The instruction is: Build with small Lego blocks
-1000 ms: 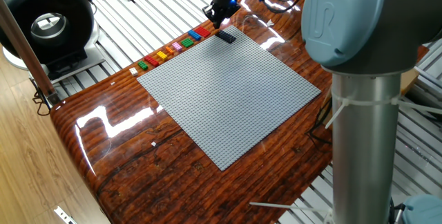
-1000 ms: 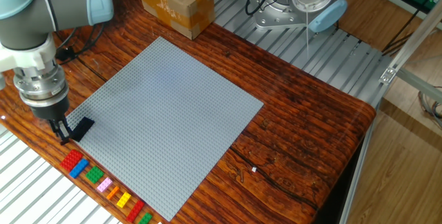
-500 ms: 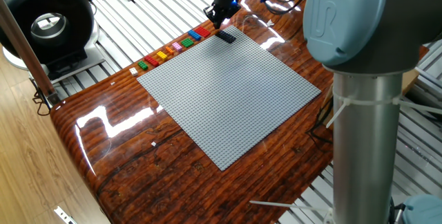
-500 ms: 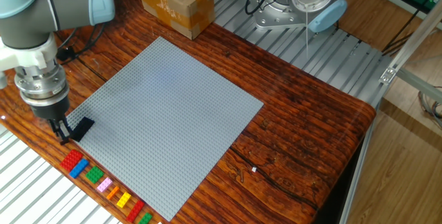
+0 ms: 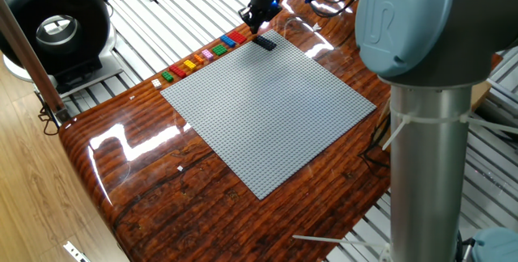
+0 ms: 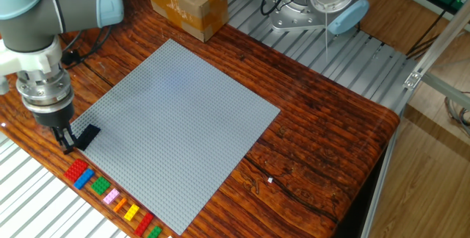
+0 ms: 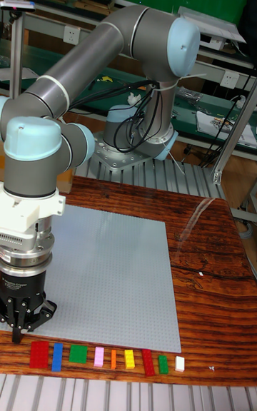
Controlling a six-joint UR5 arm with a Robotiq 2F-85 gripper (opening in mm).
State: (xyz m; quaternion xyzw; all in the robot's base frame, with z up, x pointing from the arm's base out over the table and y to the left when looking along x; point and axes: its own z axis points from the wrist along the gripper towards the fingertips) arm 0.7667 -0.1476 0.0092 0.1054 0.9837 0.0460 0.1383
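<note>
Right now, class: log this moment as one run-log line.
gripper: low at plate corner | black brick: on plate, beside fingertips | grasp: cannot tell | brick row: on table, off plate

Glossy dark wood tabletop point(image 6: 323, 142), rounded corner toward the floor in one fixed view. Large grey studded baseplate point(image 6: 172, 124) lies flat on it, covering most of the middle, set diagonal in both fixed views. Row of small Lego blocks point(image 7: 103, 358) lies on the wood along one tabletop edge, just beside the baseplate's edge: red, blue, green, pink, orange, yellow, red, green, white. A black block point(image 6: 87, 136) sits on the baseplate near its corner by the row's red end. Cardboard box point(image 6: 185, 3) rests at the far tabletop edge.
</note>
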